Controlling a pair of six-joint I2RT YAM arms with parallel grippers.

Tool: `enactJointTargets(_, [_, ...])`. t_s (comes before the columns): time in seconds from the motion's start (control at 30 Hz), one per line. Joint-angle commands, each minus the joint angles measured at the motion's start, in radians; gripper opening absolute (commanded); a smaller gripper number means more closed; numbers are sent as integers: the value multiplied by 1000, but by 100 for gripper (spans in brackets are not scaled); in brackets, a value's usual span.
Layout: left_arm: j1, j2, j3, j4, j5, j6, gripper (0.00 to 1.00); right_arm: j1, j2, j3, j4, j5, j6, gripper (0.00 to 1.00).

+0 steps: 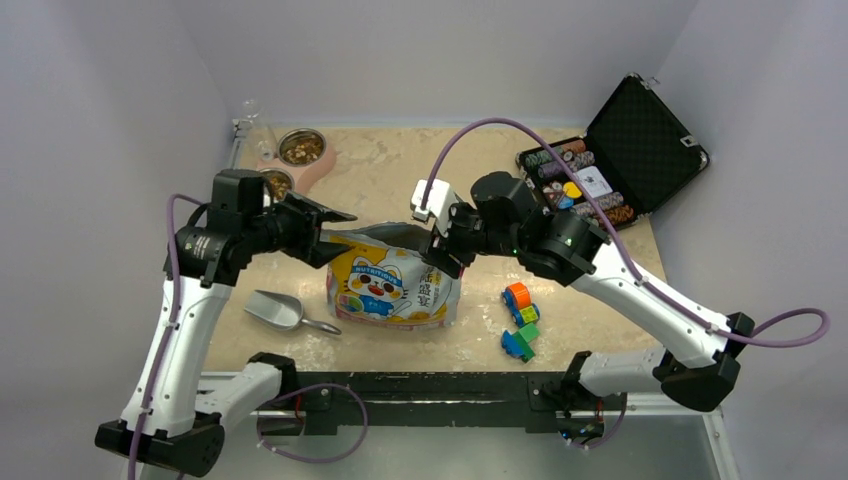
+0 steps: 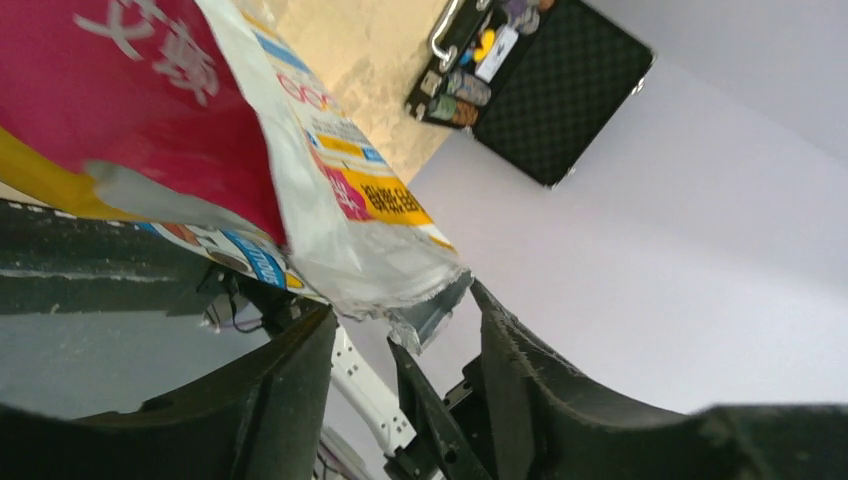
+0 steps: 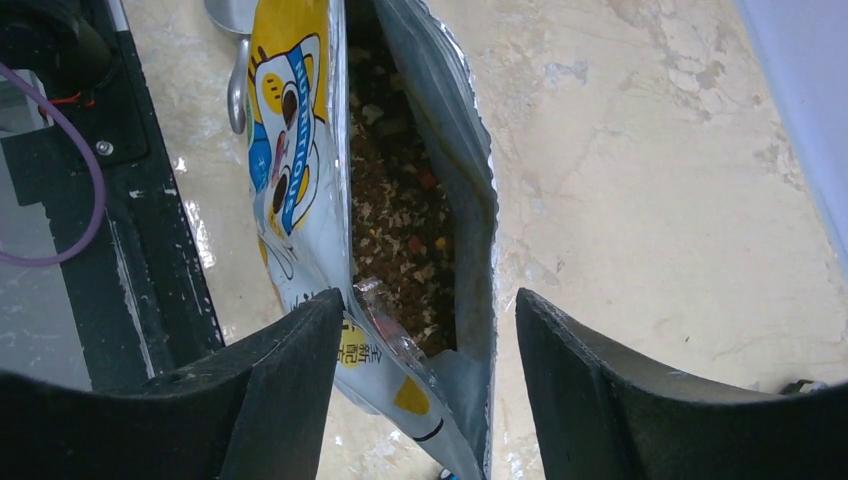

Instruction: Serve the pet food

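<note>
The pet food [image 3: 400, 230] lies loose inside the bag [image 1: 390, 285], visible through its open mouth. Judge the kibble light and quick to spill, and the bag thin, crinkly and soft: take it by the top rim, not the walls. Your left gripper [image 2: 402, 310] stands apart, unclamped, at the bag's left top corner. Your right gripper [image 3: 430, 297] stands apart astride the bag's right rim. 1 scoop [image 1: 280, 311] lies left of the bag; 2 bowls [image 1: 302, 132] sit beyond it.

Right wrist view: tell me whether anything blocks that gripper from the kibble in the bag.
Nothing visible does. The bag gapes open between the spread fingers of the right gripper, and the kibble lies exposed inside, flanked only by the bag's own walls.
</note>
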Motion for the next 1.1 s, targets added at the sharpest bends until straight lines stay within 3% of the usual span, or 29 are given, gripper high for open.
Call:
enactJointTargets(0.0, [-115, 42, 29, 89, -20, -43, 62, -5, -9, -8, 40, -35, -16, 66])
enactJointTargets(0.13, [-129, 64, 40, 77, -76, -44, 64, -5, -17, -31, 42, -43, -26, 61])
enactJointTargets(0.27, [-129, 91, 40, 80, -91, -60, 62, -5, -36, -73, 57, -37, -51, 50])
enactJointTargets(0.37, [-123, 107, 34, 64, -103, -65, 60, -5, -53, -98, 71, -9, -62, 38])
enactJointTargets(0.5, [-121, 100, 33, 77, -150, -43, 51, -5, -71, -106, 67, 38, -64, 10])
enactJointTargets(0.6, [-121, 104, 32, 75, -159, -22, 42, -5, -92, -119, 62, 51, -56, 1])
enactJointTargets(0.7, [-122, 117, 22, 70, -144, -15, 34, -5, -102, -129, 66, 58, -50, 0])
enactJointTargets(0.83, [-136, 128, 15, 100, -111, -31, 30, -5, -79, -106, 64, 48, -45, 0])
enactJointTargets(0.93, [-147, 137, 20, 101, -102, -29, 18, 0, -43, -61, 55, 13, -28, 1])
enactJointTargets(1.07, [-147, 127, 19, 84, -101, -33, 0, 43, 7, -13, 62, 58, -26, 30])
